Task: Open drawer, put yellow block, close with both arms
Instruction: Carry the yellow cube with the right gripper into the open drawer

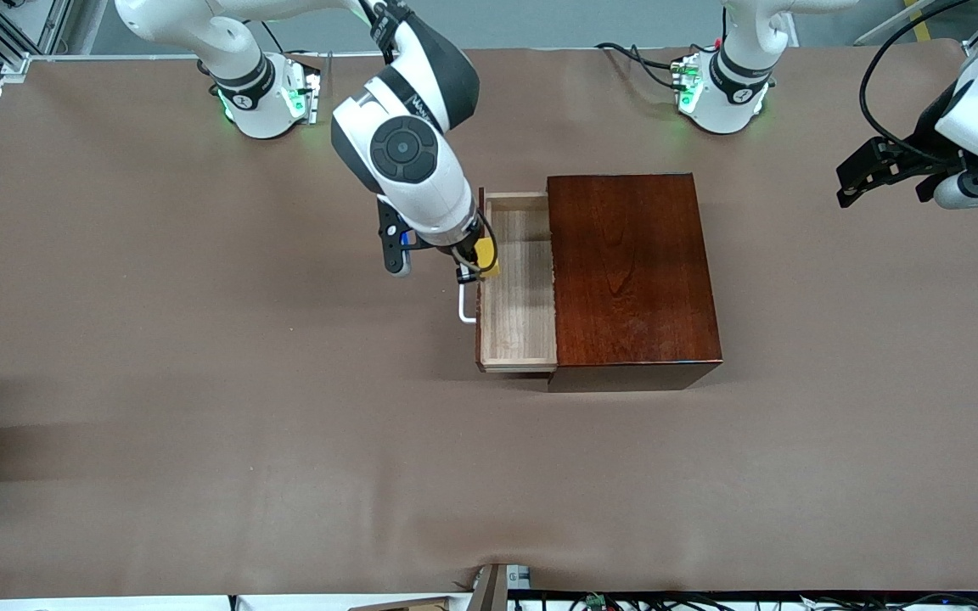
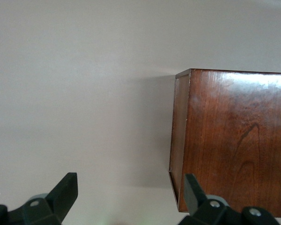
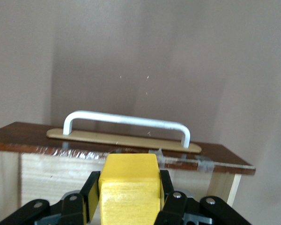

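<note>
Yellow, small and rigid, the plain cube-shaped yellow block (image 3: pixel 130 185) looks light. You have it clamped on two flat sides in the right gripper (image 1: pixel 479 259), over the open light-wood drawer (image 1: pixel 523 335), inside its white bar handle (image 3: pixel 126 123). The left gripper (image 2: pixel 129 197) waits open beside the reddish-brown wooden box (image 1: pixel 629 271).

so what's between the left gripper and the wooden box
Nothing: in the front view only bare brown table cover separates the open left gripper, waiting at its own end, from the wooden box.
</note>
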You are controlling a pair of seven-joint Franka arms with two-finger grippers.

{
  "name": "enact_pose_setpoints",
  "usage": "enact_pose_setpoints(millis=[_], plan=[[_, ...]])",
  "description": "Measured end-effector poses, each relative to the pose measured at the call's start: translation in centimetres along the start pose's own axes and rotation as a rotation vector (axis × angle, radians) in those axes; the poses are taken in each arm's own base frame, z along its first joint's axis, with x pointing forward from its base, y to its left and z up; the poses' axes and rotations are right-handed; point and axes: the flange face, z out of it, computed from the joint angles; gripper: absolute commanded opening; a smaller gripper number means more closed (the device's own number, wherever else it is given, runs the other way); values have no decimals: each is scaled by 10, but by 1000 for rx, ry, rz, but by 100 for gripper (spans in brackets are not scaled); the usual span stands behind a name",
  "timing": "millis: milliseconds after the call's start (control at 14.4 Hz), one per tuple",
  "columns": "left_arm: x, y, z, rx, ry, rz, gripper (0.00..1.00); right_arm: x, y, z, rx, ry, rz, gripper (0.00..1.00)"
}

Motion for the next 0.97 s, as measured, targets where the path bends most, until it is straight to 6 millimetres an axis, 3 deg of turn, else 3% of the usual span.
enact_pose_setpoints(millis=[208, 416, 694, 972], plan=[[0, -1, 0, 0, -1, -1, 100, -12, 3, -6, 19, -27, 21, 0], [0, -1, 1, 1, -3, -2, 100, -23, 5, 1, 22, -57, 57, 0], [0, -2, 1, 1, -4, -4, 100, -40, 10, 38, 12, -46, 49, 0], [0, -3, 2, 1, -7, -5, 100, -38, 7, 64, -10, -25, 54, 0]])
